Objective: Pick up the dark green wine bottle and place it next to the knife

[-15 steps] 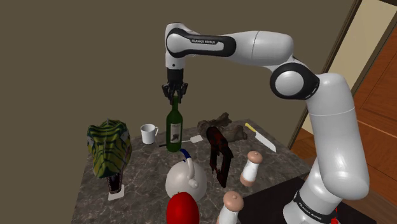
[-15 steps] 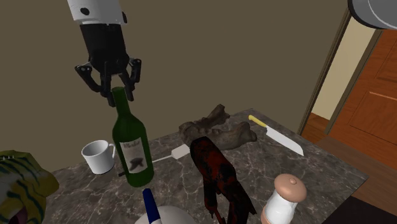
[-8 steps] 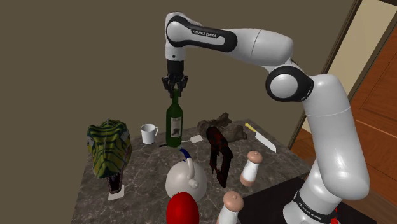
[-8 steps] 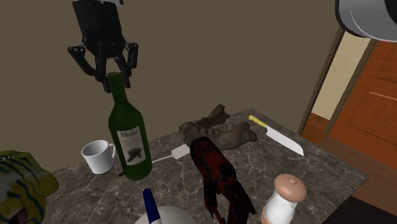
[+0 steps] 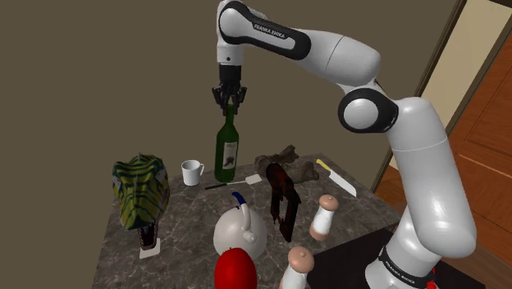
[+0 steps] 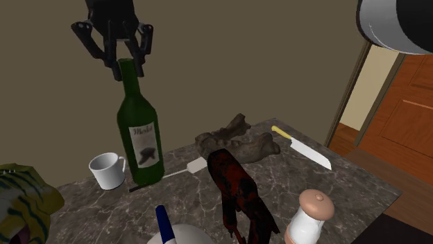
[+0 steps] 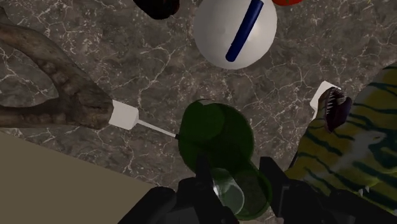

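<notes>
A dark green glass bottle (image 6: 141,132) with a white label (image 6: 146,147) bearing a dark picture hangs upright from the black tool (image 6: 126,69). The tool's fingers are clamped on the top of the bottle's neck. The base is low over the grey marble desk (image 6: 347,187), between a white mug (image 6: 107,170) and a white spatula (image 6: 187,168); I cannot tell whether it touches the desk. The yellow-handled knife (image 6: 303,149) lies well apart, near the desk's edge toward the second exterior view's right.

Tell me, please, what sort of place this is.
Likely a home dining room or kitchen: a dark marbled tabletop holds a white mug and a yellow-handled kitchen knife, near an orange-brown panelled door.
</notes>
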